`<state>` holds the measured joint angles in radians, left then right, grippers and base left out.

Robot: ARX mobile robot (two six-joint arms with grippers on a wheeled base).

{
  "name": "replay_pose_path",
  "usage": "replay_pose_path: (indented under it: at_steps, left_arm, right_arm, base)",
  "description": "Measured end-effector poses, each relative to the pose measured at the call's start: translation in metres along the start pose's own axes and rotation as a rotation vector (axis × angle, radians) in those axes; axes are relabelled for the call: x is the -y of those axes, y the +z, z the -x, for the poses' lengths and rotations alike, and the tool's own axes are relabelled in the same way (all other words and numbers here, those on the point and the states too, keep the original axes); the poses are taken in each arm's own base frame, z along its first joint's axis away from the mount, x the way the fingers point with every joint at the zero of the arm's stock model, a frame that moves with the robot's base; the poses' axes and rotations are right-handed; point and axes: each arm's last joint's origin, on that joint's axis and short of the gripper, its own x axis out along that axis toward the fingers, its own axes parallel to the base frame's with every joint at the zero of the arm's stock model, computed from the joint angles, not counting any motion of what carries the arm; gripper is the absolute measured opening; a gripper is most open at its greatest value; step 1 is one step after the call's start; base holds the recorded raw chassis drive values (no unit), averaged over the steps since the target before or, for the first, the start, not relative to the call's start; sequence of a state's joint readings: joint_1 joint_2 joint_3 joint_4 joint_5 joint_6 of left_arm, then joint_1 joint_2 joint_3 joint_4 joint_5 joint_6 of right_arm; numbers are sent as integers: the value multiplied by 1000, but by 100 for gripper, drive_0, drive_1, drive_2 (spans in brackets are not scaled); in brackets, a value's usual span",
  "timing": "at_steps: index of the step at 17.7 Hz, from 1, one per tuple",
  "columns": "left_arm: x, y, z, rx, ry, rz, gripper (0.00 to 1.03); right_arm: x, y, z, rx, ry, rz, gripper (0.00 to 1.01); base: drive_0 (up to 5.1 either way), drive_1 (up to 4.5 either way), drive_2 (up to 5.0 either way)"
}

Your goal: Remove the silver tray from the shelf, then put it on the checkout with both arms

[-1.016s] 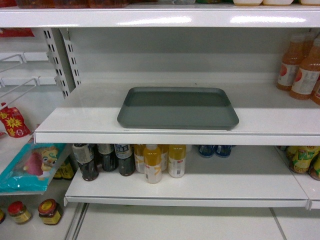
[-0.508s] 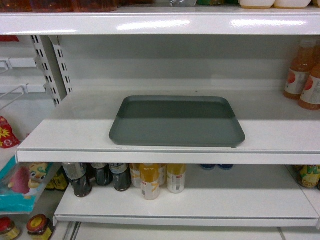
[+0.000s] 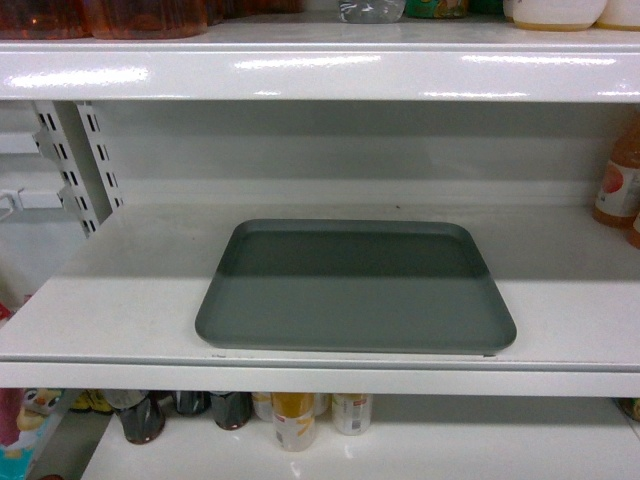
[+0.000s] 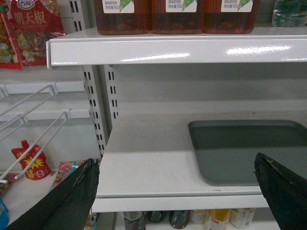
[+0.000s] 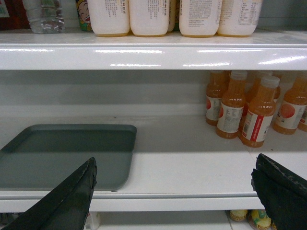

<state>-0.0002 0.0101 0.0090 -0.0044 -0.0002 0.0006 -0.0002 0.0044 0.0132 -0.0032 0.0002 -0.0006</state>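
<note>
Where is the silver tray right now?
In the head view, the silver tray lies flat at the middle of the shelf, near its front lip, left of the orange drink bottles; neither claw touches it.

The red snack bag at the top left of the left wrist view says "朝天椒" in big white letters, and the brown bottles on the top shelf have labels reading "净含量 900", while other labels are too blurry.
</note>
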Motion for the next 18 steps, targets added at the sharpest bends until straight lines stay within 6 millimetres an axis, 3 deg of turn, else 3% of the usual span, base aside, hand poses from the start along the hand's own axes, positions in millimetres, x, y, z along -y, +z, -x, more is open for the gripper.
replay_pose_path:
  at_steps: [3, 18]
  left_arm:
    - [0, 0, 0, 2, 0, 0, 98]
    - [0, 0, 0, 2, 0, 0, 98]
  right_arm:
    - [0, 0, 0, 1, 0, 0, 98]
    - [0, 0, 0, 0, 0, 0, 98]
  base:
    - [13, 223, -198]
    - [0, 0, 0]
